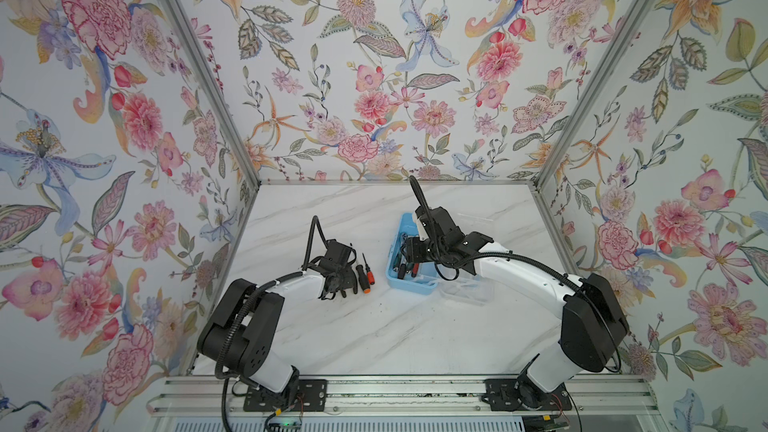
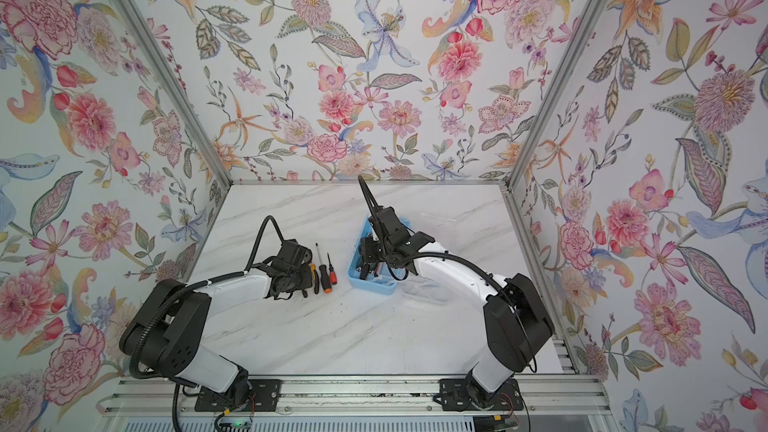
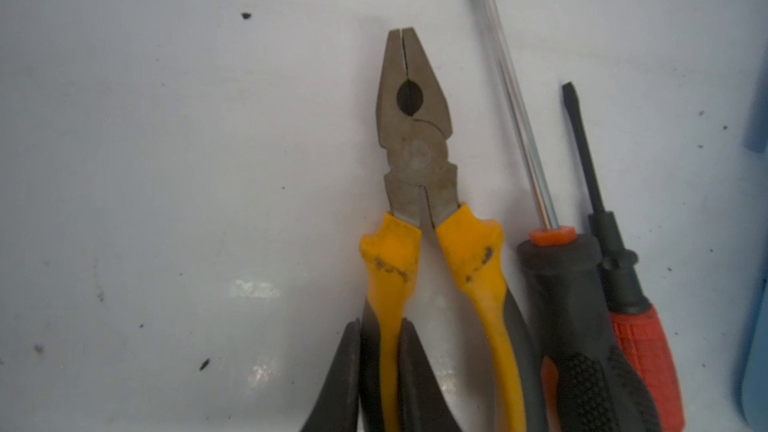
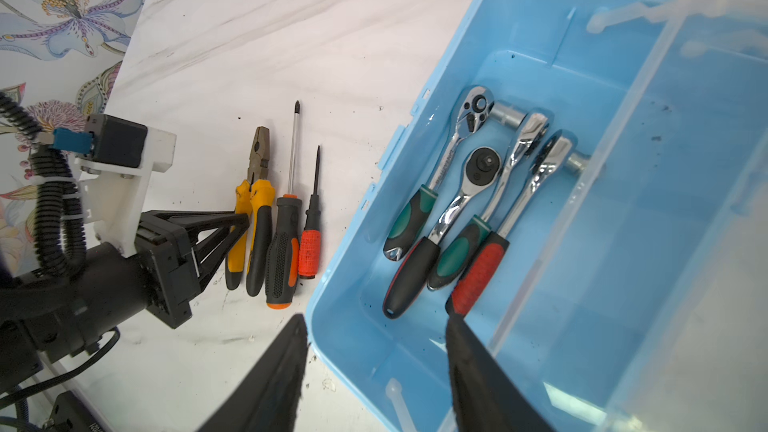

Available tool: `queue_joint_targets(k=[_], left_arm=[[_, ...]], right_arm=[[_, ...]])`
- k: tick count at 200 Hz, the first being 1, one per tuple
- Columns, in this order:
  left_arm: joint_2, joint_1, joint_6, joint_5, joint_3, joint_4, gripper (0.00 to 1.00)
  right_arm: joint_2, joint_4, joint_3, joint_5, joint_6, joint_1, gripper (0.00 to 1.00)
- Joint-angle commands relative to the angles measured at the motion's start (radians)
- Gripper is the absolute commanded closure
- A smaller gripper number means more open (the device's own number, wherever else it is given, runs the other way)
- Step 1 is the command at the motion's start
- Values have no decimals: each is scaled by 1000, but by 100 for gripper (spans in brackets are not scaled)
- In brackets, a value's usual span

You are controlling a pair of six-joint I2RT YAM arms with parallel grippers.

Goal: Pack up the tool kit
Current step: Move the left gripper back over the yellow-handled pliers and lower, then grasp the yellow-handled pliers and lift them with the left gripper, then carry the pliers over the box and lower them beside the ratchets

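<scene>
Your left gripper (image 3: pixel 379 324) is clamped on one handle of the pliers (image 3: pixel 411 126). Its two black fingers (image 3: pixel 345 371) press either side of that yellow-and-black grip, and the handle ends are cut off at the frame edge. The pliers lie flat on the marble table (image 1: pixel 374 334), noses closed, just beside the Phillips screwdriver (image 3: pixel 569 305) and the red-handled flathead screwdriver (image 3: pixel 640 338).

In both top views the wrist hides the gripped handle. Your right arm also covers most of the blue toolbox (image 4: pixel 353 292) there.

Your right gripper (image 4: pixel 374 317) hovers part open well above the box. Both fingers are in the air, neither down beside the box's wall. Four ratchet wrenches (image 4: pixel 469 184) lie in the box. Its clear lid (image 4: pixel 685 243), apparently swung open, blurs the far compartment.
</scene>
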Motion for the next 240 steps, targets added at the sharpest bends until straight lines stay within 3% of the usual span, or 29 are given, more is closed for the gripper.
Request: queue_joint_targets(k=[1,44,83,121,174,240], left_arm=[[33,1,0,-28,-1,-36,100],[-95,1,47,-94,81,-134,100],[-151,-51,82,-61,276,-196,100],[-16,-178,91,-22,507,-187,100],[225,-297,67,101,738,-121,100],[334,-376,42,163,807,-104,100]], right_arm=[[3,7,-6,0,6,-7,45],[-37,14,-22,2,20,-19,45],[-156,60,-94,106,64,-62,45],[-316,84,-198,226,116,-152,46],[-454,42,-287,231,138,-226,47],[-543,5,-356,225,157,-237,47]])
